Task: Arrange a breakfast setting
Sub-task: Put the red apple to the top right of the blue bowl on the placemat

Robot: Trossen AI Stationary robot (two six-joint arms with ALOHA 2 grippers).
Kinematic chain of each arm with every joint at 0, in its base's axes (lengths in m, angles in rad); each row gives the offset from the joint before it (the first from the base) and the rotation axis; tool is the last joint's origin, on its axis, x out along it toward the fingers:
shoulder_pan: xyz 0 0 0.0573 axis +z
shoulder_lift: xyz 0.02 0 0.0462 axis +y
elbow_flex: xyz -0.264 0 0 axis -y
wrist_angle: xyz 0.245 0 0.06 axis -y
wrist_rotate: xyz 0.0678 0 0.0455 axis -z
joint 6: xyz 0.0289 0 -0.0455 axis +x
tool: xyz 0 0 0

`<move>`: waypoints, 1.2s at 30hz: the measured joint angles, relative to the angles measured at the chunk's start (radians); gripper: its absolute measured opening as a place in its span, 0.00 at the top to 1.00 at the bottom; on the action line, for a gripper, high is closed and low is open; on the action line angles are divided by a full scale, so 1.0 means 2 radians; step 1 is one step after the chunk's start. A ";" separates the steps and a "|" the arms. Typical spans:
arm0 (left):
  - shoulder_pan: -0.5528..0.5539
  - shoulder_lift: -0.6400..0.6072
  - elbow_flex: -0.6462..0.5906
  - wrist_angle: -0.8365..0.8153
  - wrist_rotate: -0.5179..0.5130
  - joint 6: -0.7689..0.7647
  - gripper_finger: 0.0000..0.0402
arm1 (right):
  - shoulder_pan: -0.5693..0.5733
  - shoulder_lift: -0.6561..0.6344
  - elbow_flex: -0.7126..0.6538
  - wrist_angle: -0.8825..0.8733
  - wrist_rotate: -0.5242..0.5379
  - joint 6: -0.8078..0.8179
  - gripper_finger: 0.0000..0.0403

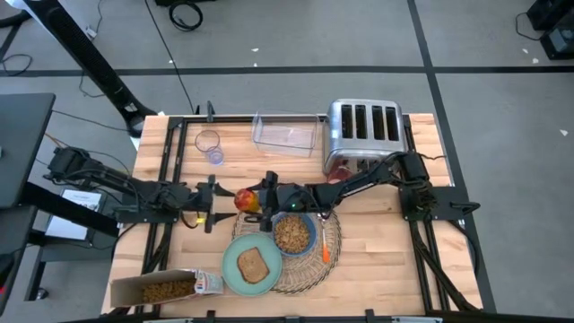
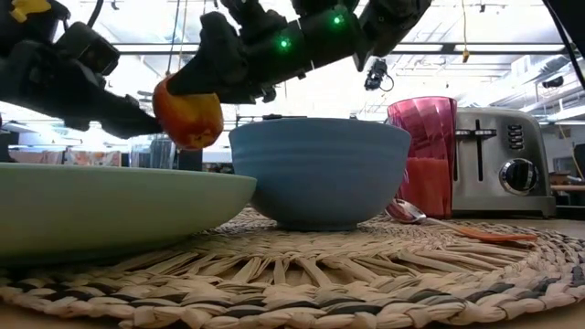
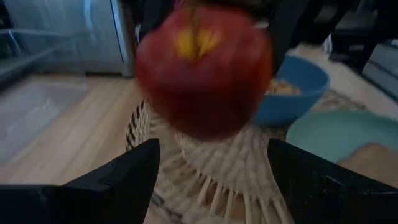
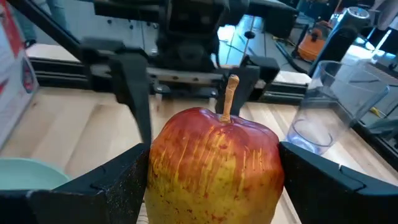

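The apple (image 1: 243,199) hangs above the table just left of the mat (image 1: 334,235), clamped between the fingers of the right gripper (image 1: 254,201). The left gripper (image 1: 218,196) sits just beside it on the other side, jaws spread wide and clear of the fruit. On the mat stand the bowl (image 1: 293,233) and plate (image 1: 251,266), touching.

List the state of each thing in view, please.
Apple: held in the air by the right gripper.
Left gripper: open, empty.
Bowl: holds cereal.
Plate: holds toast.
Cereal box: lying down, open.
Clear cup: upright, empty.
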 joint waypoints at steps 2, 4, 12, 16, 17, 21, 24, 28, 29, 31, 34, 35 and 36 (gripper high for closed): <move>0.003 0.014 0.000 0.031 0.000 -0.004 0.24 | -0.002 0.001 0.000 0.007 0.000 0.000 0.19; 0.006 0.025 0.000 0.060 0.000 -0.006 0.24 | -0.001 0.001 0.002 0.022 0.001 -0.005 0.19; 0.017 0.061 0.000 0.145 0.001 -0.008 0.24 | -0.001 0.001 0.020 0.049 -0.009 -0.025 0.19; 0.017 0.073 0.000 0.191 0.001 -0.003 0.24 | -0.001 -0.001 0.021 0.063 -0.009 -0.023 0.19; 0.017 0.075 0.000 0.199 0.001 -0.002 0.24 | -0.001 -0.002 0.022 0.066 -0.009 -0.024 0.19; 0.017 0.088 0.008 0.200 0.001 -0.006 0.24 | -0.001 -0.001 0.022 0.068 -0.009 -0.023 0.19; 0.016 0.098 0.009 0.205 0.001 -0.009 0.24 | -0.001 -0.001 0.022 0.068 -0.008 -0.023 0.19; 0.015 0.103 0.010 0.205 0.002 -0.017 0.25 | -0.001 0.000 0.021 0.066 -0.008 -0.021 0.19; 0.015 0.103 0.010 0.205 0.003 -0.017 0.26 | -0.001 0.000 0.021 0.066 -0.008 -0.021 0.19; 0.015 0.103 0.010 0.206 0.003 -0.018 0.26 | -0.001 0.000 0.021 0.066 -0.008 -0.021 0.19; 0.015 0.103 0.010 0.207 -0.001 -0.021 0.26 | -0.001 0.000 0.021 0.065 -0.008 -0.021 0.19; 0.015 0.103 0.010 0.206 -0.001 -0.019 0.26 | -0.001 0.000 0.021 0.065 -0.009 -0.021 0.19; 0.015 0.102 0.010 0.206 -0.001 -0.017 0.26 | -0.001 0.000 0.021 0.065 -0.008 -0.021 0.19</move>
